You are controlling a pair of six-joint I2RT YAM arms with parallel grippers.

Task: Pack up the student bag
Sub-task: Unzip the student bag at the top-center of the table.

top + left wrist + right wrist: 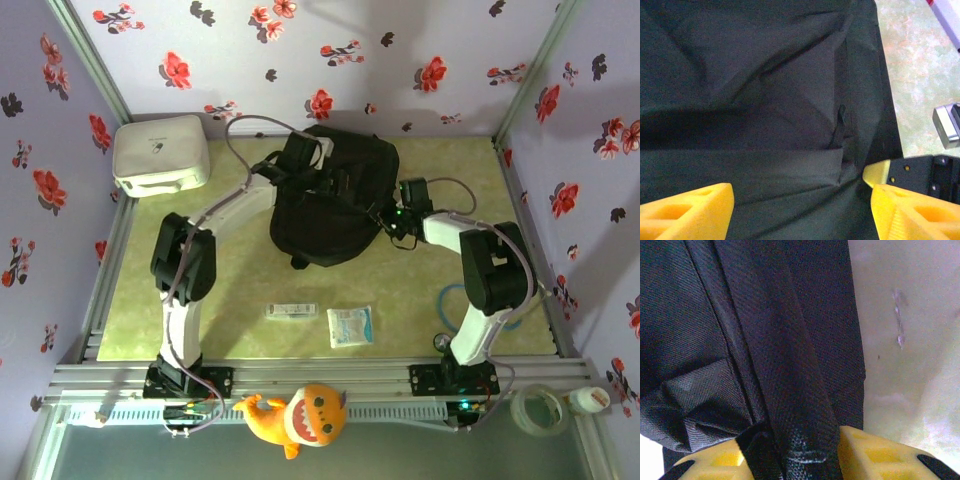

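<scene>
Jaws of the right gripper [790, 452] were clamped on a raised fold of the backpack [335, 215], while those of the left gripper [801, 197] were held well apart over its fabric. The backpack was laid flat at the middle back of the table [240, 290], apparently pinned at its right edge so that an opening could be worked. The left arm [225, 208] was stretched diagonally toward the bag's far end; the right arm [470, 250] was bent sharply inward. A flat white packet [349, 326] and a slim box [291, 311] lay unpacked nearer the front.
</scene>
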